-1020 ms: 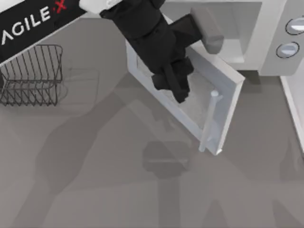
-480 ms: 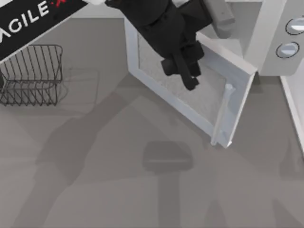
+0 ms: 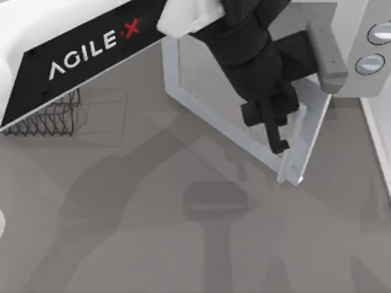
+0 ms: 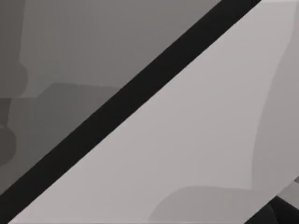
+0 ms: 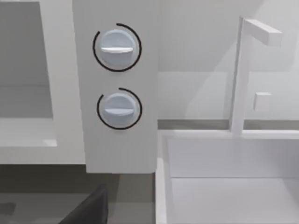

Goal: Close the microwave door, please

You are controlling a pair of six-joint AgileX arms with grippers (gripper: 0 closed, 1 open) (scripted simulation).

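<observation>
Pushing the door [image 3: 244, 104] shut: keep my left hand [image 3: 276, 129], grip state unclear, pressed near its handle [image 3: 293, 149].

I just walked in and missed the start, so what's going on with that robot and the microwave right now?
The left arm reaches over the microwave door, with its left gripper against the window side near the handle, pushing the door toward the microwave body. The door is partly swung in but not yet shut; the free edge with the handle stands out from the front. A wire basket sits at the table's left.
</observation>
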